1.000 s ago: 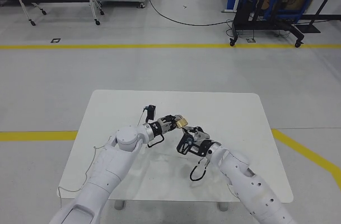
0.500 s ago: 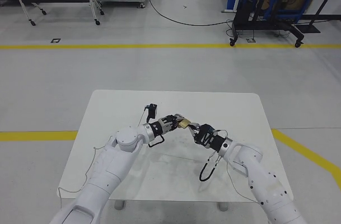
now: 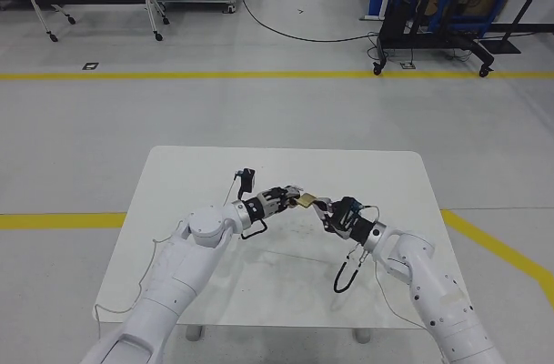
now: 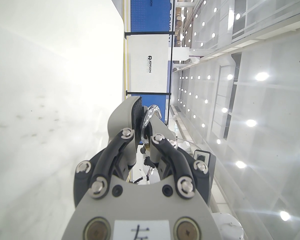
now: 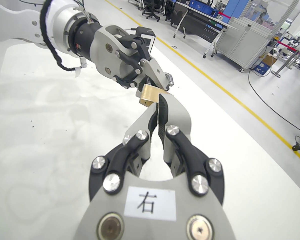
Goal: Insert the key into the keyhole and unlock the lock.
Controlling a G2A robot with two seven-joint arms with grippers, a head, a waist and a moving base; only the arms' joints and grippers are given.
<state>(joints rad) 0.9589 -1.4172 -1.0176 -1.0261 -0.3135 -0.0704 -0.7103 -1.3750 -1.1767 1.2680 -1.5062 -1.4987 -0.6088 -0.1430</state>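
Above the white bench (image 3: 213, 173), the left gripper (image 3: 290, 197) is clamped on the steel shackle (image 4: 152, 112) of a brass lock (image 5: 151, 94), whose body juts out past its fingertips toward the right gripper (image 5: 158, 106). The lock hangs in the air, off the bench surface, between the two grippers. The right gripper faces it from the opposite side with its ribbed pads (image 5: 162, 111) pressed together and its tips right at the near face of the brass body; contact cannot be told. Whether the key sits between those pads cannot be told, as the fingers hide whatever they pinch. From above, the two grippers meet nose to nose over the bench's middle, with the lock (image 3: 306, 197) just ahead of the left gripper's fingers and the right gripper (image 3: 324, 211) just beyond it. A black cable (image 3: 345, 273) loops from the right wrist behind its gripper.
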